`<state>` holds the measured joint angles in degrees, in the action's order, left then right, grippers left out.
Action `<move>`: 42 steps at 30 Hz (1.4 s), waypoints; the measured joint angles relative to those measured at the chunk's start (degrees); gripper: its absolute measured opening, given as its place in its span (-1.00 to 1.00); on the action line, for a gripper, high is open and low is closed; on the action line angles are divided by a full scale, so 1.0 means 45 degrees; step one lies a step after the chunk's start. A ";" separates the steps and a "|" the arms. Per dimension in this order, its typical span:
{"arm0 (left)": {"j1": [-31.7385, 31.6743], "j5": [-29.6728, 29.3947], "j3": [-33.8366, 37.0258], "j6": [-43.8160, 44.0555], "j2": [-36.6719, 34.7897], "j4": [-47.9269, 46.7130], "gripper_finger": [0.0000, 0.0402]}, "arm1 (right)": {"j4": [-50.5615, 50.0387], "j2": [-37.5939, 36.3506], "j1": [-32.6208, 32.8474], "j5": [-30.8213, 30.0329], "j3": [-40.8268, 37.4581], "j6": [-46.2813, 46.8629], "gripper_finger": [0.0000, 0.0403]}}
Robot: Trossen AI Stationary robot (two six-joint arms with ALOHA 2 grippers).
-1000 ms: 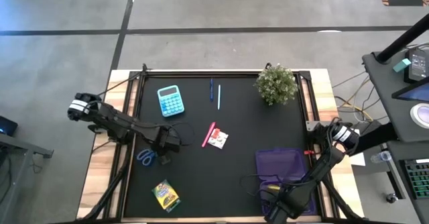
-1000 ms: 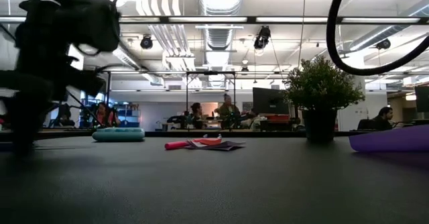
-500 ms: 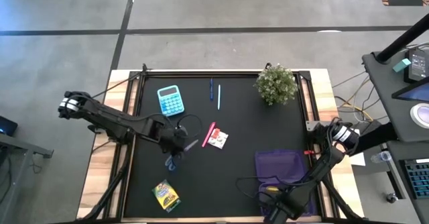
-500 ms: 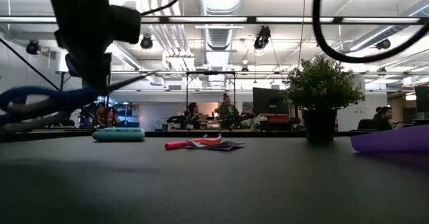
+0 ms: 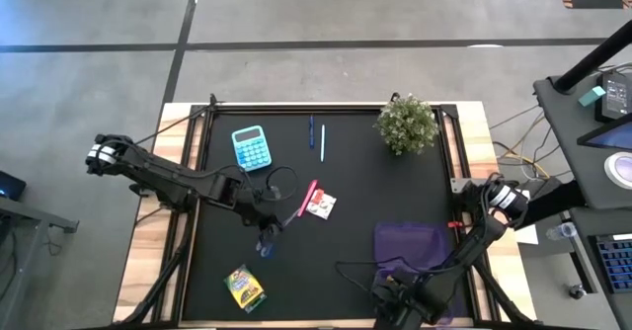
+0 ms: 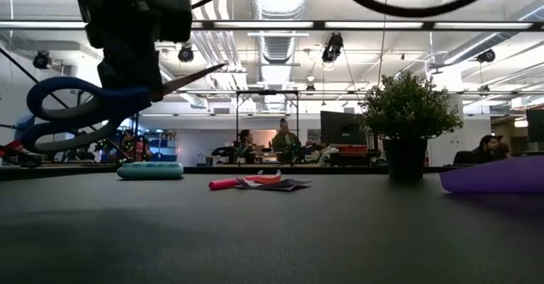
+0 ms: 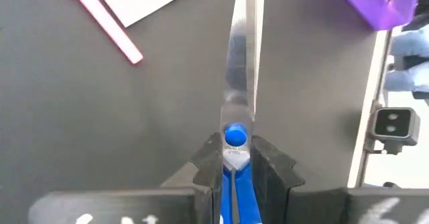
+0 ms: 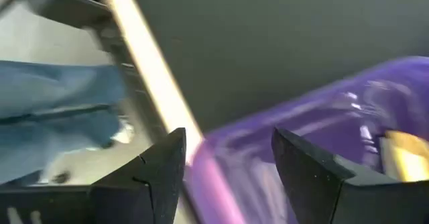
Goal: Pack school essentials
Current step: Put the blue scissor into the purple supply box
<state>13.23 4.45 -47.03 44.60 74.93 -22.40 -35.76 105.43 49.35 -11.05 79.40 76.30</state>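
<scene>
The left gripper (image 7: 236, 167) holds the blue-handled scissors (image 7: 240, 83) up in the air over the black table (image 5: 395, 187), and its fingers are pressed tight on them right by the blue pin. The blades point ahead and the blue handles (image 6: 72, 118) hang low behind. This looks like the carrying step, with the scissors lifted and on their way to be packed. The purple case (image 5: 413, 243) lies well apart, near the right side of the table. The right gripper (image 8: 228, 163) hangs just over the edge of that case with its fingers wide apart and nothing between them. The next move likely needs the left arm to swing the scissors across to the case and let them go inside, without poking the right arm. The pink pen (image 5: 307, 198) and the white-and-red packet (image 5: 321, 205) lie together in the middle, the crayon box (image 5: 243, 287) sits near the front edge, and two thin pens (image 5: 316, 137) lie at the back, not far from the plant (image 5: 407, 123) and a blue calculator (image 5: 249, 147). From above the scissors are mostly hidden under the arm. The inside of the case is blurry, so what is in it is hard to tell.
</scene>
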 joint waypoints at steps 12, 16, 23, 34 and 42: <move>0.0000 0.0136 0.0000 0.0059 -0.0018 0.1736 -0.80 | 0.3295 0.0000 -0.0122 -0.0029 0.0000 -0.0369 0.04; 0.0000 0.0131 0.0000 0.0348 -0.0018 0.1917 -0.80 | 0.3303 0.0000 -0.0372 -0.0032 0.0000 0.1006 0.04; 0.0005 0.0131 0.0005 0.0382 -0.0018 0.2456 -0.80 | 0.4058 0.0000 -0.0472 -0.0064 -0.0005 0.0676 0.04; -0.0008 -0.0209 0.0005 0.0382 -0.0020 0.4052 -0.80 | 0.3957 -0.0264 -0.1344 -0.2250 -0.0015 0.2091 0.04; -0.0203 -0.2279 0.0005 0.1011 -0.0023 0.4811 -0.80 | 0.3963 -0.0733 -0.2164 -0.7584 -0.0005 0.2597 0.04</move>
<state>12.32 -5.81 -47.00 49.16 74.83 -0.75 -17.92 102.13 39.61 -45.18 79.37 87.99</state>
